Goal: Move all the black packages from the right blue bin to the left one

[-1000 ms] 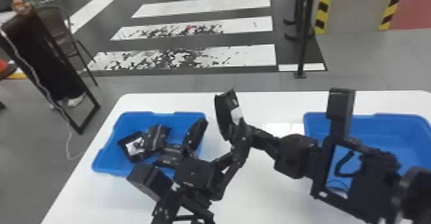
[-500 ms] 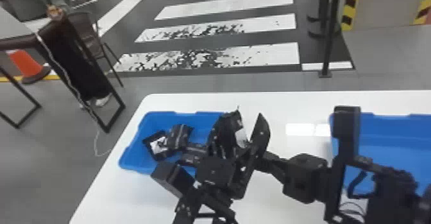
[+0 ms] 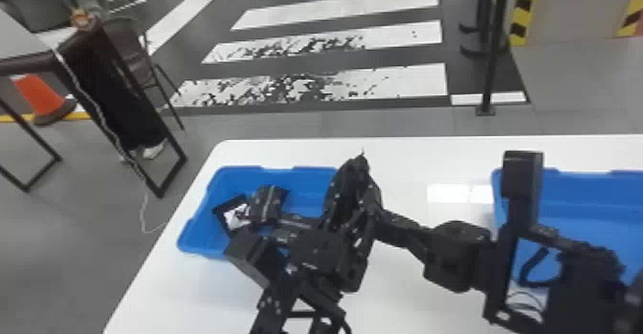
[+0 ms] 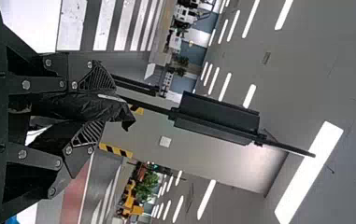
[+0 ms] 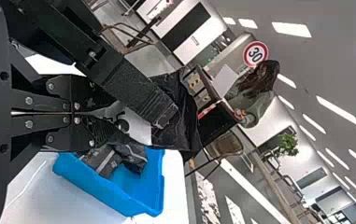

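While left gripper (image 3: 360, 172) clamps black package (image 4: 84, 106), right gripper's (image 3: 374, 204) fingers (image 5: 84, 126) meet, hold unclear.

Floor: smooth grey floor (image 3: 86, 251), worn white crosswalk stripes (image 3: 354, 3) | Furniture: white table (image 3: 411, 161), rounded corner; brown chair (image 5: 227, 144), thin legs | Fittings: black post (image 3: 490, 60), orange cone (image 3: 40, 96), round red-rimmed sign (image 5: 255, 43) | Greenery: leafy plant (image 5: 285, 145) | Overhead: grey ceiling (image 4: 330, 70), bright strip lights (image 4: 309, 172)
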